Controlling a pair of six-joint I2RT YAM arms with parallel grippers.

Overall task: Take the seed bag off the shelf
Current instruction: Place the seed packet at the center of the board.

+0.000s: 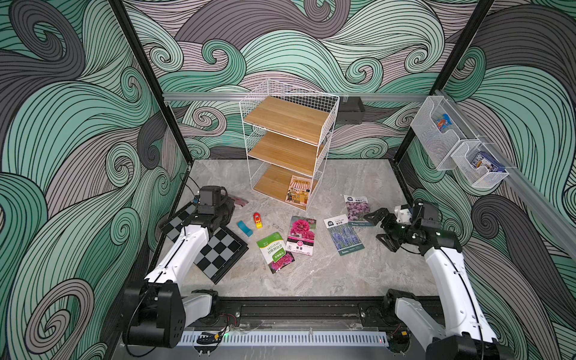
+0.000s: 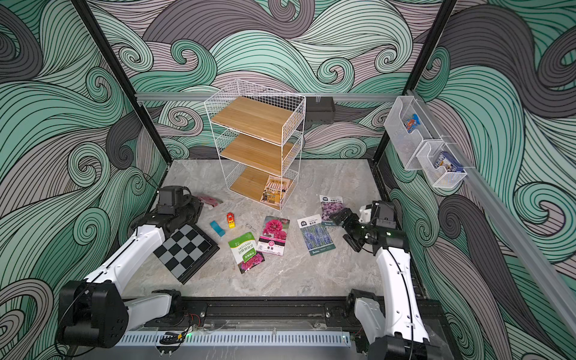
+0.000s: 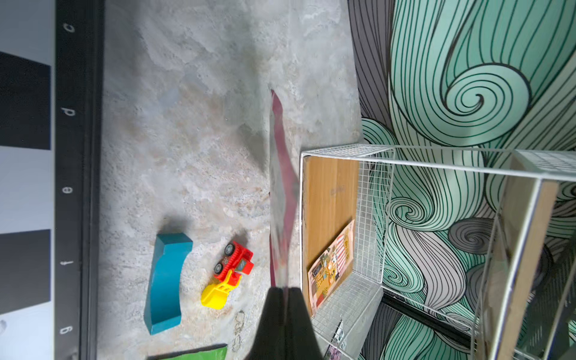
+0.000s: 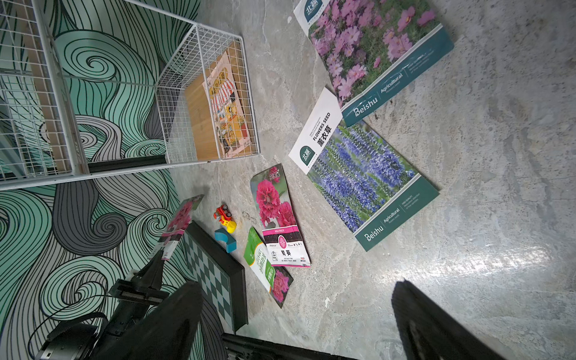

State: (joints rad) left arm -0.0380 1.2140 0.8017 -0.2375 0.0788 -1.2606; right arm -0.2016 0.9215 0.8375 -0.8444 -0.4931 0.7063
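Left fingers are clamped on the seed bag, already clear of the shelf, which stands just right of it in the left wrist view. Edge-on there, the bag runs up the frame over the table. Right fingers gape empty, well apart. Only the right wrist view shows the bag's pink face.

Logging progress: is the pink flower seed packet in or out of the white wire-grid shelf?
Out: the left gripper holds the pink packet clear of the shelf.

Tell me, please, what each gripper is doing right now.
Left gripper: shut on a pink seed packet.
Right gripper: open, holding nothing.
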